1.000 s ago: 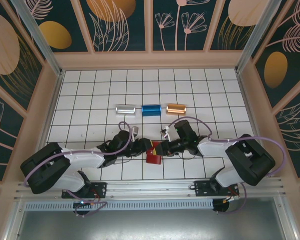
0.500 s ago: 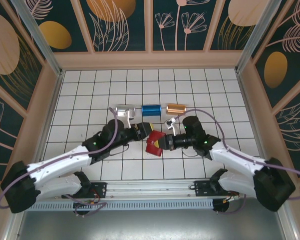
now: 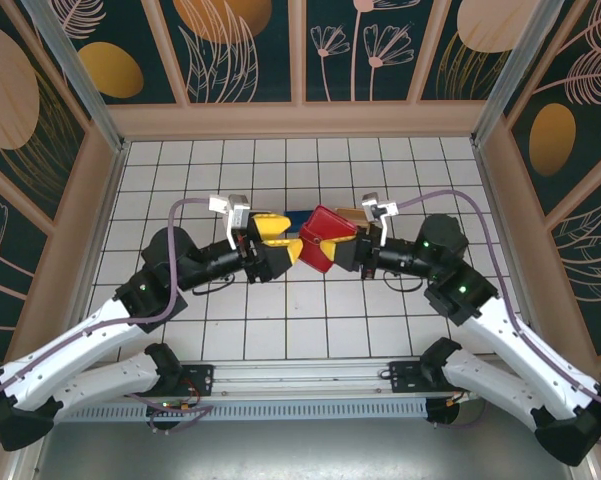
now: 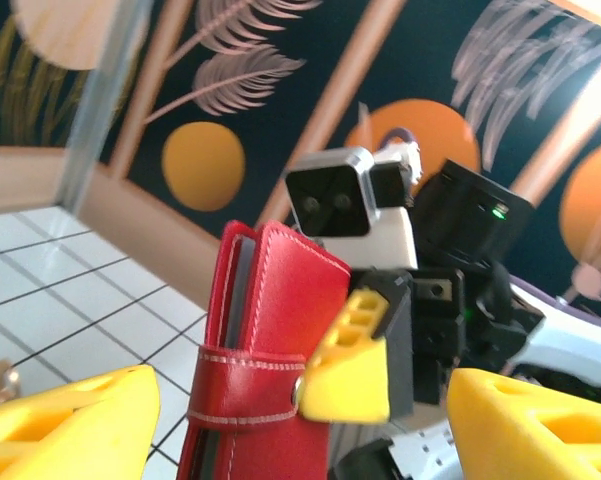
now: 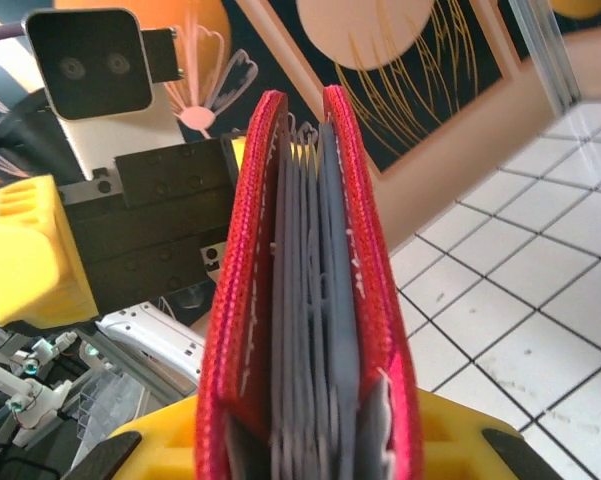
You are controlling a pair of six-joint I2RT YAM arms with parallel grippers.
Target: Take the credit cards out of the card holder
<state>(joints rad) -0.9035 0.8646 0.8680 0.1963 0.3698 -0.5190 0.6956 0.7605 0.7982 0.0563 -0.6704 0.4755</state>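
Within the last second the right gripper [image 3: 352, 247] had lifted the card holder [image 3: 325, 238] away from the near tiles. It had carried the holder out over the middle of the table [image 3: 180, 170]. The left gripper [image 3: 283, 240] had come up to meet it, its jaws widening on the way.

At this moment the right jaws were pinching the red card holder across its covers and holding it on edge in the air. The left jaws stood spread just beside it and, as far as we could tell, were not touching it.

In the right wrist view we saw grey pocket layers packed between the red covers, but we could not pick out the credit cards among them. We judged that none was out yet and that the left arm was lining up for a first pull.

The table was white tile with dark grid lines, edged in pale wood. The walls [image 3: 70, 120] around it were dark panels painted with pale leaves and orange discs
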